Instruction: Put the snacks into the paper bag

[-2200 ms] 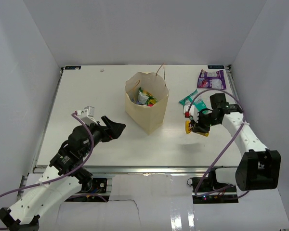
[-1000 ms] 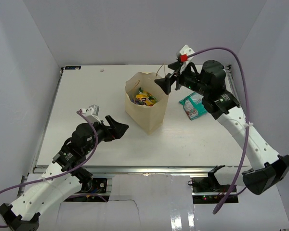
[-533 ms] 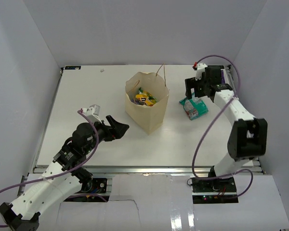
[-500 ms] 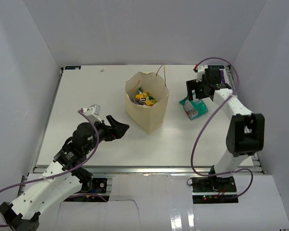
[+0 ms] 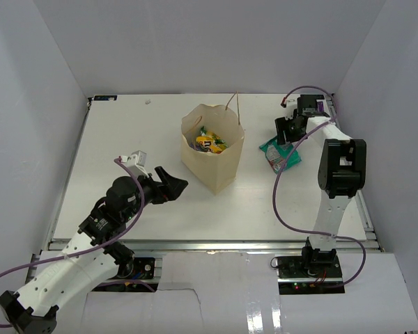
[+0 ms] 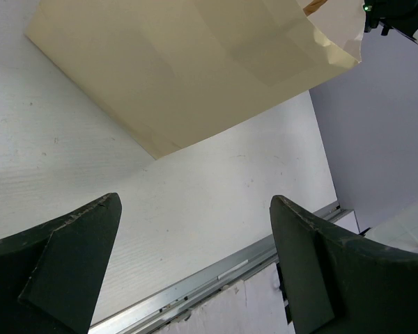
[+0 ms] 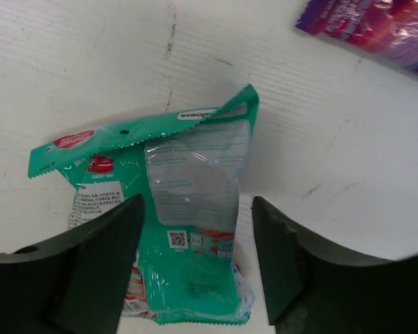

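Both open and empty, the right gripper [image 7: 195,268] is closing on the teal packet [image 7: 188,202], the left gripper [image 6: 195,261] faces the paper bag [image 6: 195,62].

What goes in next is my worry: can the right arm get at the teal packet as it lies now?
Probably yes: the right gripper is closing on the teal packet, its open fingers either side of it, nothing lying on top; the purple packet lies apart.
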### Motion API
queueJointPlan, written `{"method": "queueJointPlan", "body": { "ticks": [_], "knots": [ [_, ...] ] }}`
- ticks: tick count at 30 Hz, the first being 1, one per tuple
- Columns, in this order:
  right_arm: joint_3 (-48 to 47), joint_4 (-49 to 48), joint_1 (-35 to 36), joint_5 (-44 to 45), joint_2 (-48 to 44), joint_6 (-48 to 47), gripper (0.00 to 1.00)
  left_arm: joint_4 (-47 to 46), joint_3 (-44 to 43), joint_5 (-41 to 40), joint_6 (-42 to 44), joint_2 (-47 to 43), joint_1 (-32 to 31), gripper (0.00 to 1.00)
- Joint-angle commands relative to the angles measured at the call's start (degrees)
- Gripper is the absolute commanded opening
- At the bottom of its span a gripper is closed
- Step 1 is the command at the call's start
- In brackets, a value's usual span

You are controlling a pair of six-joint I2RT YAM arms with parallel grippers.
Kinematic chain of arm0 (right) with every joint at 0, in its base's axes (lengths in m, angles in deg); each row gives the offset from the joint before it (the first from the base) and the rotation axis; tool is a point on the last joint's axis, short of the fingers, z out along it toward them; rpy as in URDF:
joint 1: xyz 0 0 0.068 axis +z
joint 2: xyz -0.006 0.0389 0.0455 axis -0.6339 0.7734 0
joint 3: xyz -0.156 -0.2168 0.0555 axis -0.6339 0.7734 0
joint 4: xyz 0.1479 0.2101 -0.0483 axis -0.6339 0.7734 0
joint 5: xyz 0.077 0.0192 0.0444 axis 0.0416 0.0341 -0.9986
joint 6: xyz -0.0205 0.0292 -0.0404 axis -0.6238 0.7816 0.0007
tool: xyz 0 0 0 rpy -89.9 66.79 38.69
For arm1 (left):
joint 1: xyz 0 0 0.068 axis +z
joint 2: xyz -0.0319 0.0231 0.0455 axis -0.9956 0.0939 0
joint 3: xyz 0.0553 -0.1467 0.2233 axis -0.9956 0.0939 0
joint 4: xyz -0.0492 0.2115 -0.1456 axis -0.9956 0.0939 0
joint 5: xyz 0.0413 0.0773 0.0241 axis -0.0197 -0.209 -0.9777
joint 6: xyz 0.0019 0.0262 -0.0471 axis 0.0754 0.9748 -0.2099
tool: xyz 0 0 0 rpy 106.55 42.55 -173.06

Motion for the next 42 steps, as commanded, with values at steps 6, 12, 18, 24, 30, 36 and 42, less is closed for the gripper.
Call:
{"method": "queueJointPlan", "body": {
  "ticks": [6,12,18,24,30,36,42],
  "knots": [
    [-0.8,2.0,-3.3,-7.5,3.1,-0.2,0.49,-1.0,-1.3,0.6,0.4,1.1,-0.1,0.98],
    [1.3,2.8,-5.3,-14.0,1.8,-0.3,0.08,-1.5,-1.3,0.7,0.6,1.1,-0.1,0.98],
    [4.9,3.5,-9.9,-38.8,-10.9,-9.1,0.08,-1.1,-1.4,0.3,0.7,0.0,-0.1,0.98],
    [9.3,-6.3,-10.7,-50.7,-27.8,-7.3,0.08,-1.6,-1.4,0.0,1.5,0.2,-0.1,0.98],
    [3.5,-18.6,-8.3,-49.1,-36.8,7.6,0.08,-2.3,-2.2,0.4,2.5,1.1,-0.1,0.98],
    [-10.1,-20.5,6.0,-35.1,-37.6,11.9,0.08,-3.2,-2.7,1.0,3.0,1.7,-0.1,0.98],
    [-12.7,-20.5,22.5,-15.4,-34.2,9.2,0.08,-3.0,-2.7,1.2,3.0,0.7,-0.1,0.98]
  ]
}}
